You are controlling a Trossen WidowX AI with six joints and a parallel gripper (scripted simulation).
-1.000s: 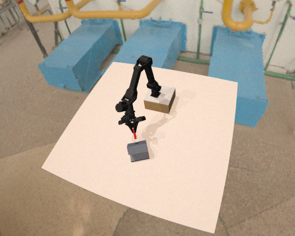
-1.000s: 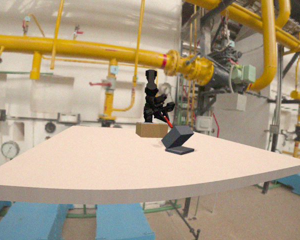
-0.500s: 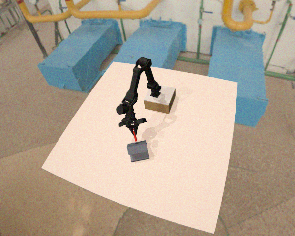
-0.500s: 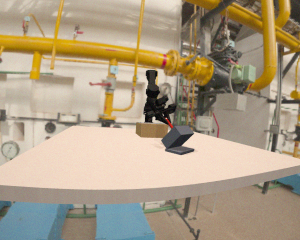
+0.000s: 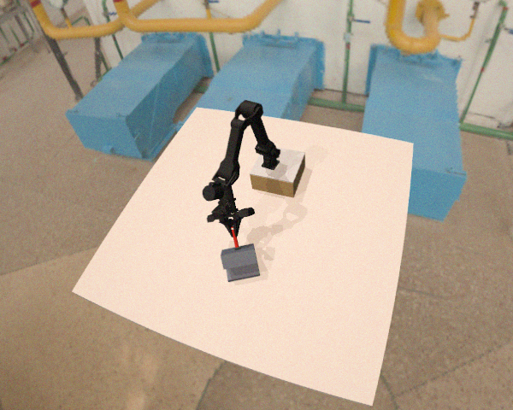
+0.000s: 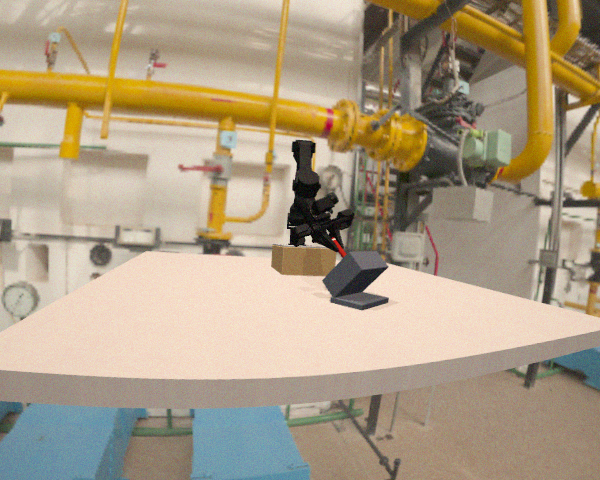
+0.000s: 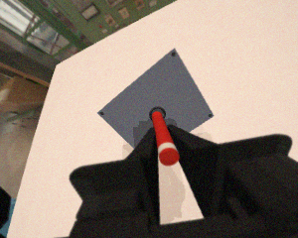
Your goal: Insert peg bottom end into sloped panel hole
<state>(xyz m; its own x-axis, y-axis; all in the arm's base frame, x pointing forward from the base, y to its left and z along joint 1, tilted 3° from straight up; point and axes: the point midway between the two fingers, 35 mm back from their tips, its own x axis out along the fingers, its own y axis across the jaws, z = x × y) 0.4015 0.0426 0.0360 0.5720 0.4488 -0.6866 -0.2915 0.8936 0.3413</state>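
Pale worktop (image 5: 327, 282) (image 6: 197, 320) (image 7: 248, 74) w/ blue units & yellow pipes behind; black arm (image 5: 233, 145) (image 6: 304, 175) on a boxy tan base (image 5: 272, 187) (image 6: 303, 260); dark grey sloped block (image 5: 239, 256) (image 6: 356, 273) (image 7: 181, 89) near the claw (image 5: 233, 230) (image 6: 337, 244) (image 7: 163, 141); claw closed on red peg w/ white band (image 5: 235, 239) (image 6: 339, 249) (image 7: 162, 130), tilted, lower end at the round hole (image 7: 151, 113); depth in hole unclear.

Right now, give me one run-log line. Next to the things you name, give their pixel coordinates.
gripper (image 5: 233, 232) (image 6: 340, 248) (image 7: 161, 130): shut on red peg (image 5: 235, 238) (image 6: 338, 248) (image 7: 163, 134) | peg: tilted, lower end at hole (image 7: 151, 110) | release: not done
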